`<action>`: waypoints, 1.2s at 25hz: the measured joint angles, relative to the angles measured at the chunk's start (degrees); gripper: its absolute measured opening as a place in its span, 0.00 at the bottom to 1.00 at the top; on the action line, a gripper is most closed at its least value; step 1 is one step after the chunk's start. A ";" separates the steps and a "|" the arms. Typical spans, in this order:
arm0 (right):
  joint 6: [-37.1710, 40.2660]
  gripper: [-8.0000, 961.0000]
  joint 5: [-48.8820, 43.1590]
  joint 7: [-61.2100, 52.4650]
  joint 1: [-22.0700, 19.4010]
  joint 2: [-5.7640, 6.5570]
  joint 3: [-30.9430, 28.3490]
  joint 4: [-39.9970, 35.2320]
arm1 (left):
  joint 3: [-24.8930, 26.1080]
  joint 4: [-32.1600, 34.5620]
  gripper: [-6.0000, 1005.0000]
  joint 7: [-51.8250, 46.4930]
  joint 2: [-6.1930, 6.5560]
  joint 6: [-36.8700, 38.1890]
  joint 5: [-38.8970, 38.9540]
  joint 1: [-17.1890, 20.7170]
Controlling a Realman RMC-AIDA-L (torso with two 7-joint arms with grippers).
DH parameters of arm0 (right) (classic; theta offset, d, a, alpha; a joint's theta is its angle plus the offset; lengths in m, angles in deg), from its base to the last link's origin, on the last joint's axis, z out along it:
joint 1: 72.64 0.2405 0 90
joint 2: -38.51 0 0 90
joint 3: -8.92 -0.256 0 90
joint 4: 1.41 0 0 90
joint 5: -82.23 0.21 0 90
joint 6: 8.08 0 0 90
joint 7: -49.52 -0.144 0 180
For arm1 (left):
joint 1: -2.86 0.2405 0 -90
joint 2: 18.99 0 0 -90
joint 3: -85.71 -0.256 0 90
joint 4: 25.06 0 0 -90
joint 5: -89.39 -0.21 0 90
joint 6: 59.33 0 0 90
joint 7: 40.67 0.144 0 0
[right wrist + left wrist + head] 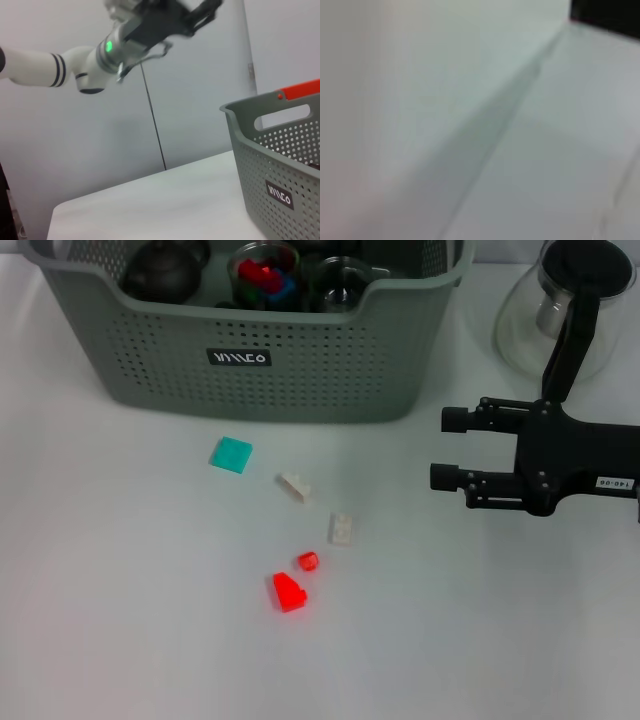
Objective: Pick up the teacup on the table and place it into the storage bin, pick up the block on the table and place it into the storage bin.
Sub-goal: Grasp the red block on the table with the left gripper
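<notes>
Red block point(290, 592) wedge tip near the middle; right gripper point(440, 448) open, apart.

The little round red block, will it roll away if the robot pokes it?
Probably a bit. The round red block looks like a tiny stud lying alone on the smooth white table, so a poke could skid it. It looks light, and small for the open right gripper.

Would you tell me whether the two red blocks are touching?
Apart: the head view shows white table between the small red block and the larger one.
</notes>
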 joint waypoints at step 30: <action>-0.02 0.79 -0.01 -0.17 0.41 0.02 0.00 -0.36 | -31.93 36.49 0.62 -0.28 -14.30 1.15 -51.60 4.76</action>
